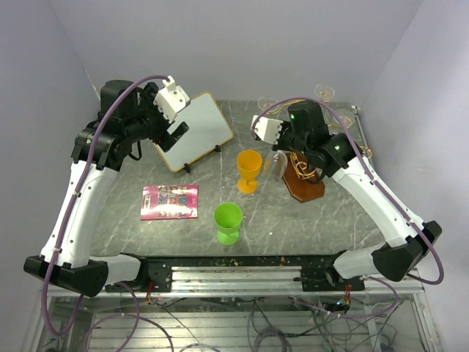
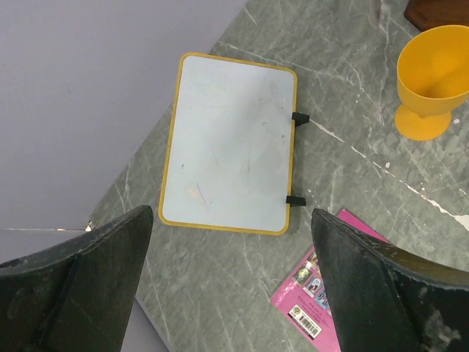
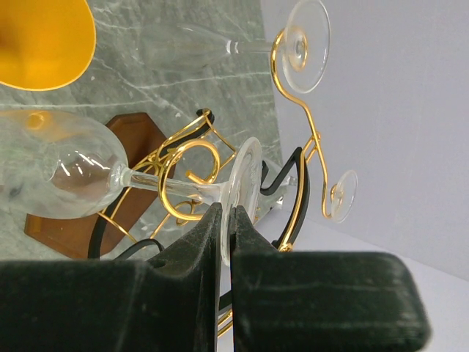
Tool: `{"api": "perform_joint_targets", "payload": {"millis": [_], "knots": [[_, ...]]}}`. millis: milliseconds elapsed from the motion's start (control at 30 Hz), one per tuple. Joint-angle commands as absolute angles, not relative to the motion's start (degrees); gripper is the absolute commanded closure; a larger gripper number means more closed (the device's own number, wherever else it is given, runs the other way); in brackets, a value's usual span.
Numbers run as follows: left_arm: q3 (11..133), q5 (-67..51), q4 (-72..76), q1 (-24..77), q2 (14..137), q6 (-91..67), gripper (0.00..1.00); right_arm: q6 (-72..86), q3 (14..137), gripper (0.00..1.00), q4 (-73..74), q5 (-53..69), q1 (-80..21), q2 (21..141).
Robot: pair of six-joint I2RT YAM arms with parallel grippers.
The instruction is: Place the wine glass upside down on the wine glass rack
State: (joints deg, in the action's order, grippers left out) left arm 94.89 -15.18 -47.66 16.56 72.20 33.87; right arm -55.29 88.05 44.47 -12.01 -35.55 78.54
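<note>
Bright even light, soft shadows, glints on the wine glass (image 3: 67, 167)

Definitely a robotics lab test cell, not anybody's home. Plain pale walls (image 1: 242, 44) box in a grey marble-look table (image 1: 344, 227). The left arm (image 1: 84, 191) and right arm (image 1: 374, 194) are bolted to an aluminium rail (image 1: 242, 277) at its edge, and loose cables (image 1: 267, 319) tangle underneath. On top it's just mismatched props: whiteboard (image 1: 194, 132), orange goblet (image 1: 249, 169), green goblet (image 1: 228, 220), pink booklet (image 1: 170, 202), gold wire rack with wine glasses.
</note>
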Motion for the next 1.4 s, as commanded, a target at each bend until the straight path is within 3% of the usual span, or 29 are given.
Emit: {"api": "perform_joint_targets", "payload": {"millis": [0, 1367], "knots": [[94.16, -14.43, -45.51, 15.83, 70.71, 34.53, 0.0, -56.16, 90.69, 1.0, 43.55, -12.2, -36.71, 78.73], [93.17, -13.91, -45.62, 15.73, 69.8, 35.25, 0.0, -60.91, 86.14, 0.99, 37.69, -24.94, -38.94, 82.09]]}}
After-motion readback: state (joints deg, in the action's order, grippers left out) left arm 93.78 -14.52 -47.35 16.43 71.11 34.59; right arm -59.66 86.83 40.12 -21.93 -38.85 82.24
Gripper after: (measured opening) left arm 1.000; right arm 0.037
